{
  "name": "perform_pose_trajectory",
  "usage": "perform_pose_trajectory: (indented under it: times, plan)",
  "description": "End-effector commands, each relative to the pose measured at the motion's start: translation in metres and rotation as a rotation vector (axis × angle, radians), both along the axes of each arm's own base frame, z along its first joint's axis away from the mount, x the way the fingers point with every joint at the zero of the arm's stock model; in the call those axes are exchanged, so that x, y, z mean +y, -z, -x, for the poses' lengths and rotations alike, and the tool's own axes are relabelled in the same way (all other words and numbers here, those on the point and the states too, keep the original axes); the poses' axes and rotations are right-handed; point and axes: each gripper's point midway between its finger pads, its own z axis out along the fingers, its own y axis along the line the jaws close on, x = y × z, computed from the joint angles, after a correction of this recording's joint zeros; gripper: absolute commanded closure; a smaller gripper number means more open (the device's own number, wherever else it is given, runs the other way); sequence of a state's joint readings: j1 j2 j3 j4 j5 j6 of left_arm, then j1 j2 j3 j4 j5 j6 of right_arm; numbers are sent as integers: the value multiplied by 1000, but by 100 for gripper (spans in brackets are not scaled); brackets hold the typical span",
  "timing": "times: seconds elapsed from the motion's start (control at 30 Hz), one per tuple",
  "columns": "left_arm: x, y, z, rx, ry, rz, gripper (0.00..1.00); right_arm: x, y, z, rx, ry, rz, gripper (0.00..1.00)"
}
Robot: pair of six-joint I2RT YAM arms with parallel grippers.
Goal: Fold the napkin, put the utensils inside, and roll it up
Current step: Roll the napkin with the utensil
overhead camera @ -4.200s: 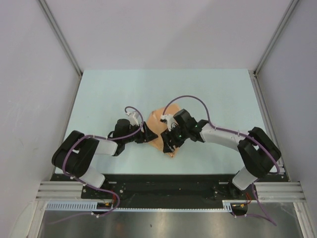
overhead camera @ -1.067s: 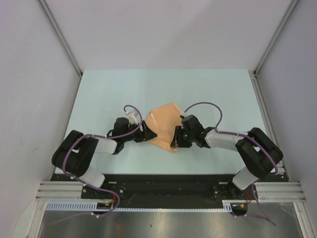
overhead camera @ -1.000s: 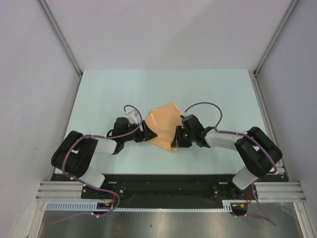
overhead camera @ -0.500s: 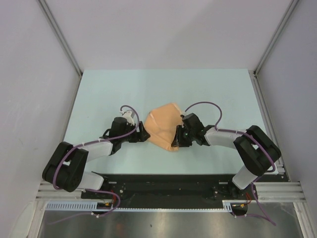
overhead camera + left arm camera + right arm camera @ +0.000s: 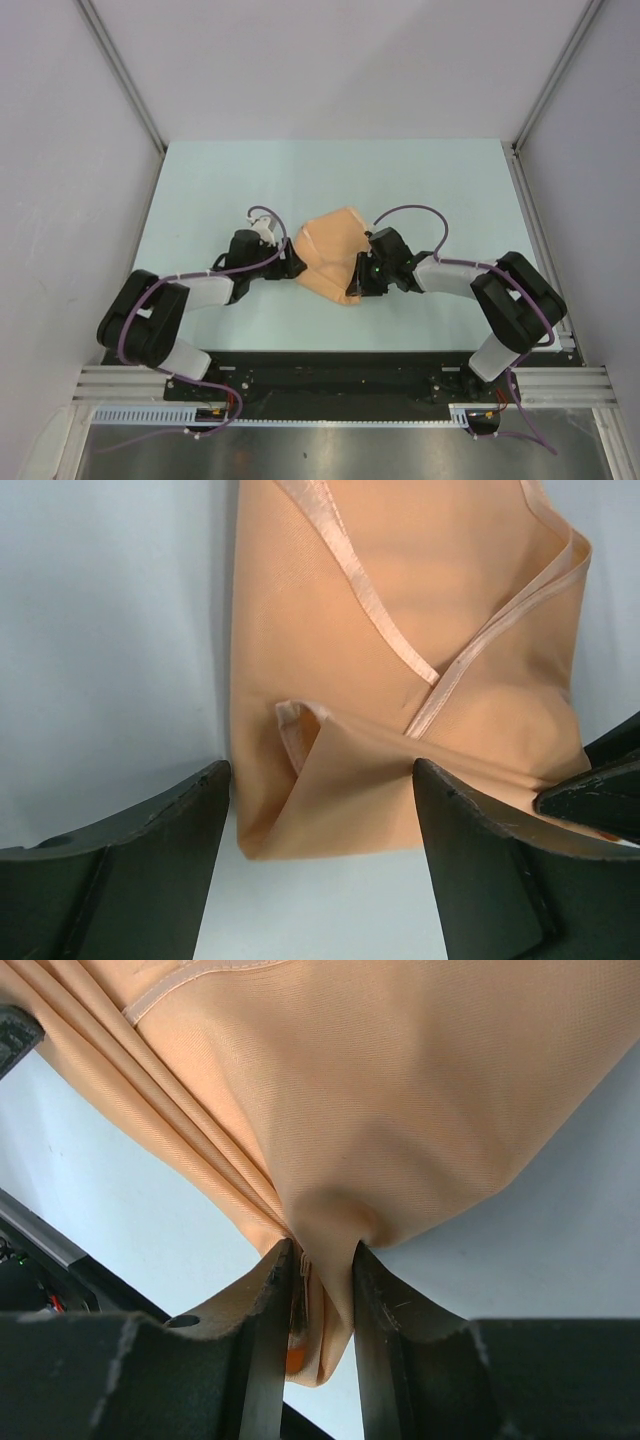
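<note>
The peach-tan napkin point(image 5: 328, 250) lies folded and bunched on the pale table between my two arms. My left gripper point(image 5: 291, 268) is at its left near corner. In the left wrist view the left gripper point(image 5: 322, 780) is open, and a loose folded corner of the napkin point(image 5: 400, 650) lies between its fingers without touching them. My right gripper point(image 5: 357, 277) is at the napkin's right near edge. In the right wrist view it point(image 5: 322, 1260) is shut, pinching several gathered layers of the napkin point(image 5: 400, 1090). The fork is hidden.
The pale blue-green table point(image 5: 200, 180) is walled by grey panels at left, right and back. The arms' black base rail point(image 5: 330, 375) runs along the near edge. The right gripper's dark fingers point(image 5: 600, 785) show at the right edge of the left wrist view.
The right arm has come down at the napkin's right near edge and holds it there. The left arm has reached forward, bringing its open gripper to the napkin's left corner.
</note>
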State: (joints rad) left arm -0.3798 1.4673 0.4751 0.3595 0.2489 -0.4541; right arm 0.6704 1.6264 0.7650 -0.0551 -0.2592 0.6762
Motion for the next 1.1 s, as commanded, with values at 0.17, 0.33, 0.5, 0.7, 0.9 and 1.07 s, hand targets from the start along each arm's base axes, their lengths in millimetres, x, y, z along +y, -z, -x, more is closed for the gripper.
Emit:
perform_pose_trajectory:
  times: [0.17, 0.33, 0.5, 0.7, 0.9, 1.07]
  plan:
    - [-4, 24, 8, 91, 27, 7, 36, -17, 24, 13, 64, -16, 99, 68]
    - [-2, 30, 14, 121, 22, 4, 62, -16, 23, 12, 62, -25, 97, 68]
    - [-2, 35, 17, 144, 24, 0, 92, -19, 13, 5, 34, -39, 106, 58]
    - [-1, 35, 18, 182, 20, -17, 100, -21, -56, -26, -205, -136, 149, 26]
    - [2, 33, 20, 233, 13, -51, 100, 5, -123, -38, -645, -331, 232, 12]
    - [4, 37, 22, 287, 15, -79, 100, 48, -111, -12, -836, -499, 353, 12]
